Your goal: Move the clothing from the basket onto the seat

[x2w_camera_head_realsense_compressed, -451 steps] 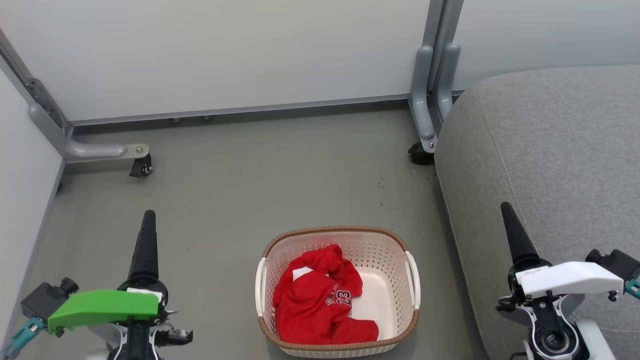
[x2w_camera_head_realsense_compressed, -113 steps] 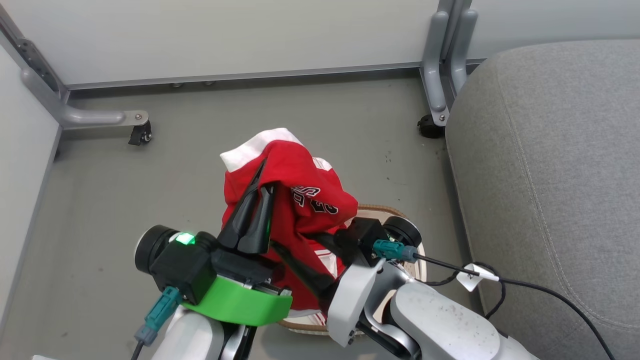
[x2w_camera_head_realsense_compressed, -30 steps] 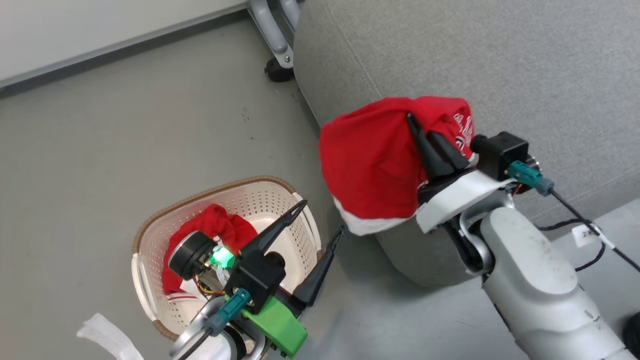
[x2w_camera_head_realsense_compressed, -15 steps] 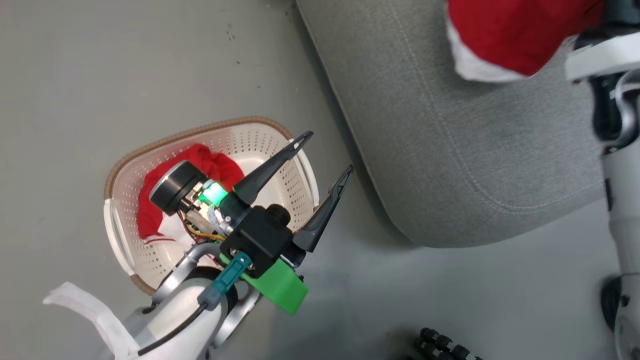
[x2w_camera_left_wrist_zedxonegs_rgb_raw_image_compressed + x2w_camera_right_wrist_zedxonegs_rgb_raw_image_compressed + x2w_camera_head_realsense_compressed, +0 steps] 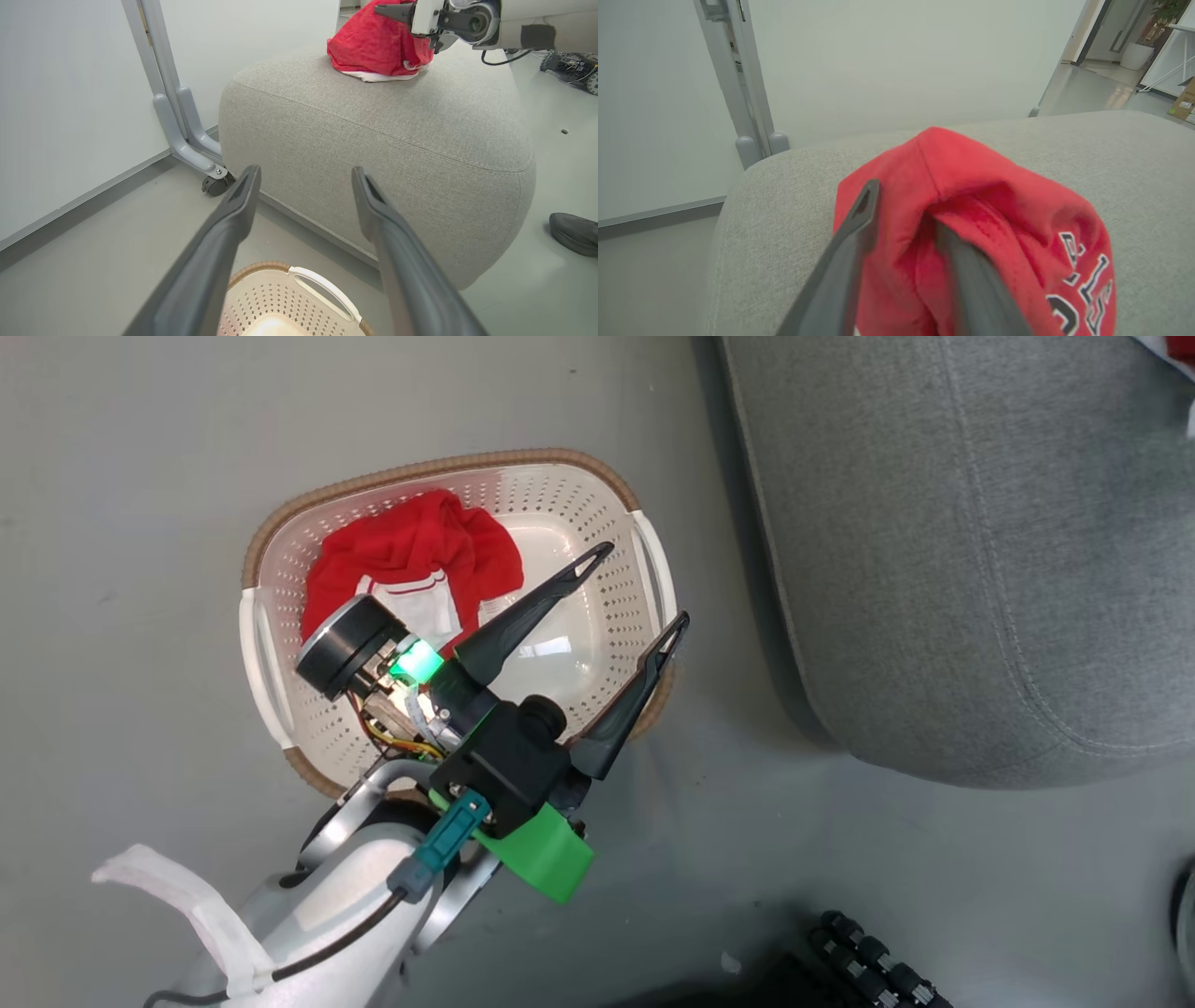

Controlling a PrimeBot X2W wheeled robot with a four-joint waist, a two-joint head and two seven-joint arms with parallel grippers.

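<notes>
right end effector [image 5: 903,205] partly parted around a fold of red jersey [image 5: 971,186] resting on seat [image 5: 373,140]; i could not tell if it gripped; best to release fully, then lift straight clear; left end effector [image 5: 642,582] spread above basket [image 5: 448,462], second jersey [image 5: 411,541] inside.

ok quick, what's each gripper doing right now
Left gripper: open, empty, above the basket.
Right gripper: jaws parted around the clothing lying on the seat; whether it grips, cannot tell.
</notes>
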